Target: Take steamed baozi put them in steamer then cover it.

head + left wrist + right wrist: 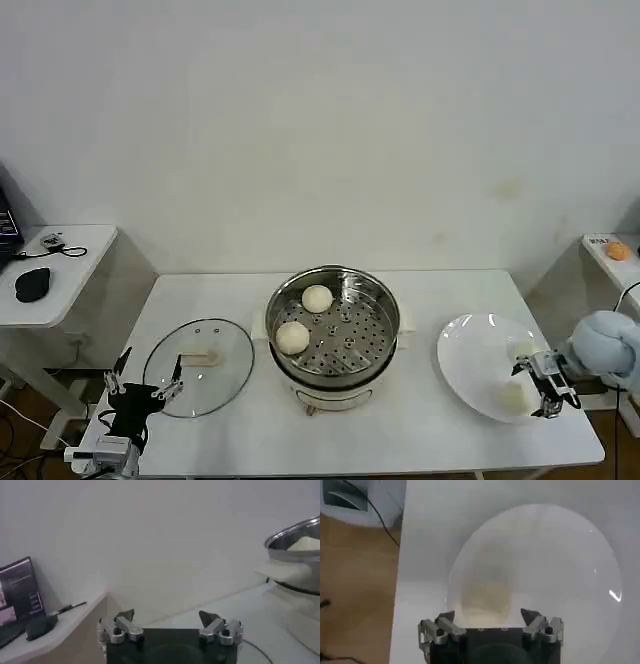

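Observation:
The steel steamer (pixel 352 345) stands mid-table on its cream base, with two steamed baozi (pixel 317 298) (pixel 292 337) inside; its rim (pixel 295 535) also appears in the left wrist view. Two more baozi (pixel 521 350) (pixel 512 397) lie on the white plate (pixel 470 355) at the right. My right gripper (pixel 530 390) (pixel 488 615) is open low over the plate, the nearer baozi (pixel 485 597) just ahead of and between its fingertips, not clamped. The glass cover (pixel 225 345) lies flat to the left of the steamer. My left gripper (pixel 145 385) (pixel 167 616) hovers open at the cover's front-left edge, holding nothing.
A side table (pixel 60 265) with a black mouse stands to the far left. Another ledge with an orange object (pixel 618 250) is at the far right. The plate lies close to the table's right front corner, with bare floor (pixel 355 580) beyond the edge.

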`<state>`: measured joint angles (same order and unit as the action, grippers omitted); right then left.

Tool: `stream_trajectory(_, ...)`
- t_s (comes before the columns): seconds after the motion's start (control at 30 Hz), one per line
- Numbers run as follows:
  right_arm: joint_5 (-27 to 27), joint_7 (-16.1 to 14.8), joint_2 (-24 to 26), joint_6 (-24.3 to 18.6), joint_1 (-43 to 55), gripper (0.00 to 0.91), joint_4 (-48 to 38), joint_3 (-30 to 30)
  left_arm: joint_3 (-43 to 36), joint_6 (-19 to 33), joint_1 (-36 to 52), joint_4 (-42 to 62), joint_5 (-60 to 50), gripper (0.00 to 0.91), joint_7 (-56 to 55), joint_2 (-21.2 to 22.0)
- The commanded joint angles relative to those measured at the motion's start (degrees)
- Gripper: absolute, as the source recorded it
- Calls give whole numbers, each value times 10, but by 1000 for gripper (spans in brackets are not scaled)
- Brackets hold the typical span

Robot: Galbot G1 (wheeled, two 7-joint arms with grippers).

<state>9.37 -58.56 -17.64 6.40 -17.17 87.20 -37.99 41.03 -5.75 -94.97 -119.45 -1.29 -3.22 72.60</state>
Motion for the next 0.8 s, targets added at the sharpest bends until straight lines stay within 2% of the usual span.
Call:
stream_trajectory(0.03,5,-1,-16,4,-23,756,-16,17,1,0,0,2,1,907,0,1)
stream_trajectory(0.17,5,-3,-16,7,-21,725,-16,17,2,0,1,1,0,907,0,1)
stream_trajectory(0.37,4,-5,-16,10,-18,615,-17,19,2,1,0,1,1,907,0,2)
stream_trajectory(0.57,1,-15,-9,9,0,625,-12,18,5,1,-2,-3,2,907,0,2)
stream_trajectory(0.67,-9,-34,1,4,47,625,-5,-3,6,1,-2,-3,3,907,0,1)
stream_trajectory(0.8,-32,-41,6,4,141,625,3,-58,9,2,-1,-1,5,907,0,-1)
